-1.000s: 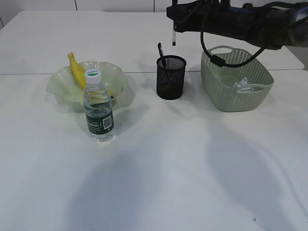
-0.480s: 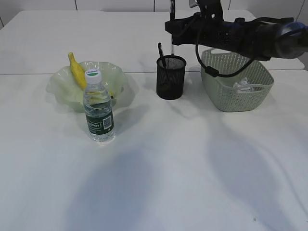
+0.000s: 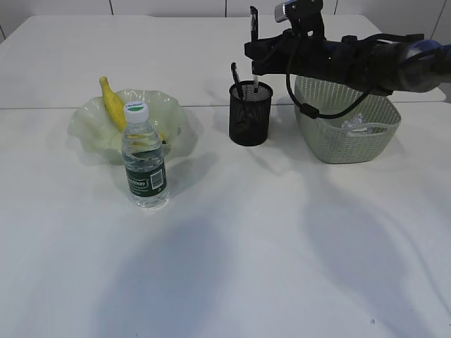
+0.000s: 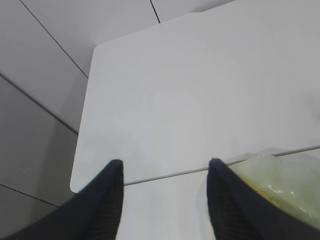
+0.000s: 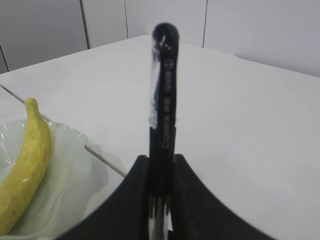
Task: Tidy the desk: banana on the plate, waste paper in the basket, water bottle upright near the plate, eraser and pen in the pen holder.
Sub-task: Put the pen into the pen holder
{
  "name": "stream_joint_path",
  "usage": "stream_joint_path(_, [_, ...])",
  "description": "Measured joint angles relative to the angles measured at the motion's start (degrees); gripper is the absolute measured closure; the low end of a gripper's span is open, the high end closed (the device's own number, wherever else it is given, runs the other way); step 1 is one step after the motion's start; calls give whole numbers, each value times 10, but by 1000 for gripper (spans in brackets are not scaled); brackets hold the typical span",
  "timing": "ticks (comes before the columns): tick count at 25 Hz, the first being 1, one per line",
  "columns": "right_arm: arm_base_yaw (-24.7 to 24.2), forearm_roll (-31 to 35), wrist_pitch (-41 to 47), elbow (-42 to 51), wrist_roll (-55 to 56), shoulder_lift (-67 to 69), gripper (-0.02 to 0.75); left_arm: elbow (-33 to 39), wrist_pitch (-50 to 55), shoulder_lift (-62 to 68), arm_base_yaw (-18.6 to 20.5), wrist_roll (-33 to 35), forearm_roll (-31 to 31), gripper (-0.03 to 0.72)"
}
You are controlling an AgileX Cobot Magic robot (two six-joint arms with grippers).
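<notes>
Pen [image 3: 254, 39] is sitting upright in the right pincer [image 3: 254, 58], jaws clamped on its barrel; you're seeing its cap end sticking up above the jaws in the right wrist view [image 5: 164, 90] and its lower end dipping into the mouth of the black mesh pen holder [image 3: 250, 113] straight below the pincer. A second dark pen [image 3: 237, 79] is leaning in the holder, just left of the clamped one. Basket [image 3: 345, 120] is standing below and to the right of the right pincer, crumpled paper [image 3: 354, 121] lying inside. Banana [image 3: 113, 104] is lying on the plate [image 3: 88, 127], well off to the pincer's left; bottle [image 3: 144, 156] is standing upright just in front of the plate. Left pincer [image 4: 162, 200] is hanging with jaws apart, holding nothing, plate edge [image 4: 280, 180] showing beside its right finger.
</notes>
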Motion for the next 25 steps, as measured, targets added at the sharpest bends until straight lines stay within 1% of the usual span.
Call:
stream_joint_path(6, [0, 0, 3, 0, -5, 0, 651, 0, 0, 0, 0, 0, 0, 324])
stream_joint_path(25, [0, 0, 6, 0, -10, 0, 651, 0, 0, 0, 0, 0, 0, 335])
